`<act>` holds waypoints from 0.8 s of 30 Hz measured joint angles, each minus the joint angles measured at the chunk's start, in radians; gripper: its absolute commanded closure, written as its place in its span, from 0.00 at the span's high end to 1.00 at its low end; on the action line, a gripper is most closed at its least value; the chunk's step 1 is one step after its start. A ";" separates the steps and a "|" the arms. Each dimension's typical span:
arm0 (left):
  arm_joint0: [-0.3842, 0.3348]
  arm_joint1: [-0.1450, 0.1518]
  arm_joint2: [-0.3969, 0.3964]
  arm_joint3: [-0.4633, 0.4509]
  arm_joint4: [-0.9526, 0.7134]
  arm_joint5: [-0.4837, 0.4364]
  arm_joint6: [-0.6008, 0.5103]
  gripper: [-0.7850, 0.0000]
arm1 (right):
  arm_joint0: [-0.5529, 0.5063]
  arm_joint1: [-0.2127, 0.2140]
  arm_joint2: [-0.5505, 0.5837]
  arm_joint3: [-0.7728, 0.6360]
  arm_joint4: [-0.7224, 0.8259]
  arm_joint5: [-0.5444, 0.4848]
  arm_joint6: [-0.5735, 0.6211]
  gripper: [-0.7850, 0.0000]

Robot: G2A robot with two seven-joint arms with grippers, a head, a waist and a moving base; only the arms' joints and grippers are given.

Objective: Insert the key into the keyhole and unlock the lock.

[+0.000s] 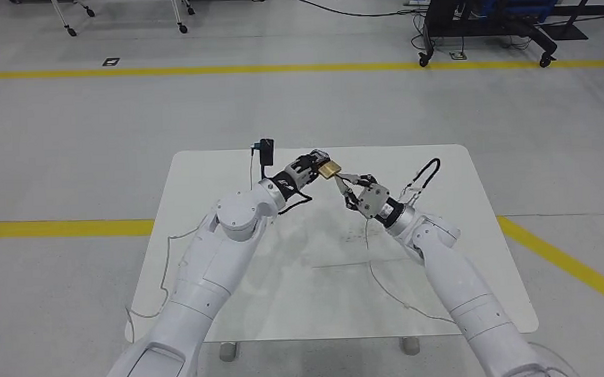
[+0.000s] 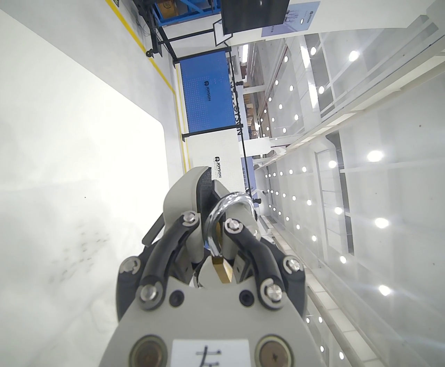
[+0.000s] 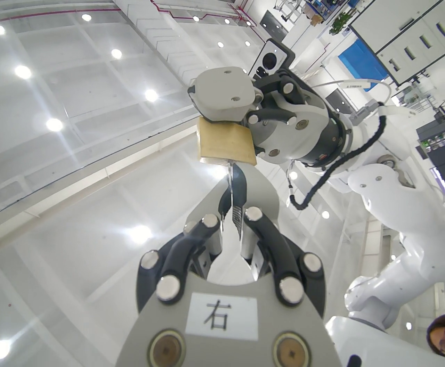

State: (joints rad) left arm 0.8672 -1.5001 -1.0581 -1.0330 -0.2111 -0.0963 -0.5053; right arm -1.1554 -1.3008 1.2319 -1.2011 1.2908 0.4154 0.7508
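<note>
White table [image 1: 455, 283], rounded corners, faint dark scuffs [image 2: 85, 248]

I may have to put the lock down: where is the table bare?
The table is bare between the two arms on the near side and along both side edges. Crowded: the far middle, where the left gripper with the lock meets the right gripper with the key.
</note>
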 measured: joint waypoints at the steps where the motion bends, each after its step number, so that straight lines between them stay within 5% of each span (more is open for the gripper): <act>1: 0.000 0.000 0.000 0.000 0.000 0.001 0.000 0.00 | -0.001 0.001 0.001 -0.005 -0.015 -0.013 -0.005 1.00; 12: -0.006 -0.005 0.031 0.014 0.065 0.042 0.034 0.00 | -0.106 0.041 0.125 -0.176 -0.291 -0.224 -0.086 1.00; 19: -0.026 -0.026 0.129 0.052 0.179 0.164 0.068 0.00 | -0.227 0.058 0.266 -0.316 -0.418 -0.429 -0.291 1.00; 24: -0.062 -0.045 0.225 0.108 0.324 0.274 0.105 0.00 | -0.231 0.058 0.270 -0.320 -0.423 -0.438 -0.303 1.00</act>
State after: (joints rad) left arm 0.8054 -1.5452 -0.8334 -0.9251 0.1129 0.1781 -0.4003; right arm -1.3861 -1.2430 1.5016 -1.5215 0.8677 -0.0225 0.4481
